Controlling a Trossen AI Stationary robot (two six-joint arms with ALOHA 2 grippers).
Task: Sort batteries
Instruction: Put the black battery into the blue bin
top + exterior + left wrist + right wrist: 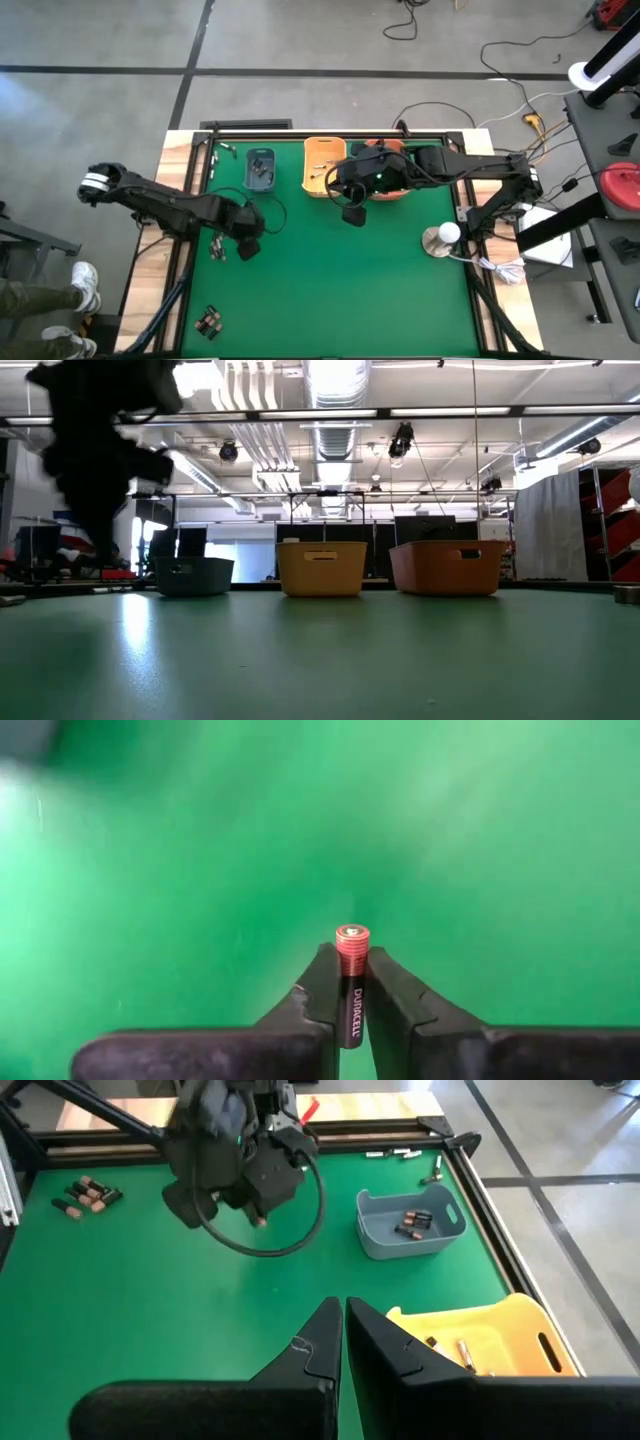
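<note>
Three bins stand in a row at the far side of the green bench (320, 660). The grey-blue bin (193, 575) is on the left, the yellow bin (321, 568) is in the middle, and the orange bin (447, 567) is on the right. A dark robot arm (95, 450) comes down from the top left. Long ceiling lights (440, 411) shine behind.

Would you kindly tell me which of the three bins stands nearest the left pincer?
The grey-blue bin; the yellow-orange and orange bins stand farther from the left pincer.
</note>
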